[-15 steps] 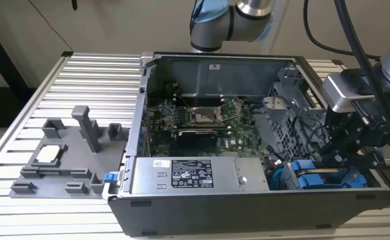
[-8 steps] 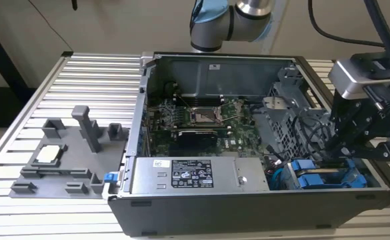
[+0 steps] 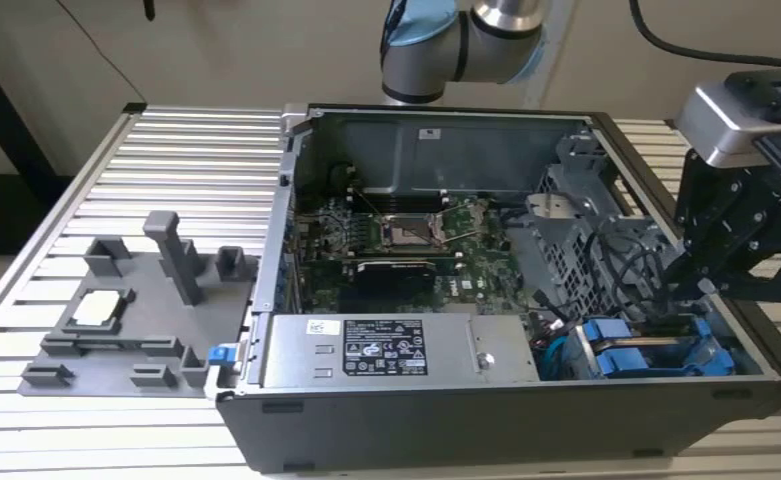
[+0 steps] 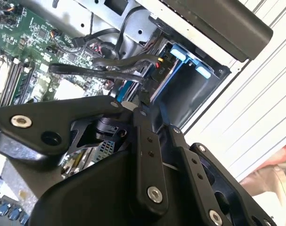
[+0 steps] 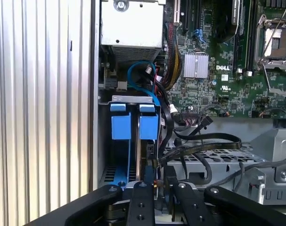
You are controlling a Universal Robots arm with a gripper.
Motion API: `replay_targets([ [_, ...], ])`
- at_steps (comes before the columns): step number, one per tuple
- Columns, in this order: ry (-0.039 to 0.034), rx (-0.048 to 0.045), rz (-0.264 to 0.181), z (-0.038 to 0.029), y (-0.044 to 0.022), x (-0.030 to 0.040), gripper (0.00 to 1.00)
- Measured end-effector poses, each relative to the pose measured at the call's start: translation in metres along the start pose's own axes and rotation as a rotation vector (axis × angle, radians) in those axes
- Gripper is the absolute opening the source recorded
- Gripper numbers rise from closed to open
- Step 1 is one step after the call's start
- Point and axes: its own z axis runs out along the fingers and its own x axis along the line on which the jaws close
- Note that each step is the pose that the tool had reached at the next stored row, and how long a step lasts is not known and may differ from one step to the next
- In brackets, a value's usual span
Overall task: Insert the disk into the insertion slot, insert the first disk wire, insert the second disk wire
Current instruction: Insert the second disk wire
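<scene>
Open computer case (image 3: 404,420) on a slatted metal table (image 3: 177,150); the arm reaches in at the exterior view's right.

Gripper (image 3: 690,285): black linkage fingers lowered into the drive cage (image 3: 590,215) corner of the case, directly over the blue carriers. In the first wrist view the fingertips (image 5: 154,181) stand nearly together around the end of a black wire (image 5: 199,147), at the rear edge of the right-hand carrier; they appear pinched on its small connector, though the contact itself is partly covered by the fingers. In the second wrist view the gripper (image 4: 142,106) meets the same bundle of black wires (image 4: 114,66) just beside the blue frame.

Disk (image 5: 148,127): seated in the slot (image 5: 133,99), blue carrier front flush beside a second blue carrier (image 5: 120,126). It lies immediately ahead of the fingertips, touching or nearly so. In the exterior view the two blue fronts (image 3: 624,350) sit below the gripper.

Hard to make out: the disk's metal body and label, hidden inside the cage; whether the connector is fully mated; the fingertips in the exterior view, dark against the black cables. The gripper's body is cut off in both wrist views.

Also present: power supply (image 3: 390,350), motherboard (image 3: 404,235), grey fixture tray (image 3: 123,320).
</scene>
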Motion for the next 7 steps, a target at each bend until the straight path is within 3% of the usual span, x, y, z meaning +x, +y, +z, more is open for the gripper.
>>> replay_targets([
  [7, 0.0010, 0.0000, 0.000, -0.0002, 0.0000, 0.0000, 0.24],
])
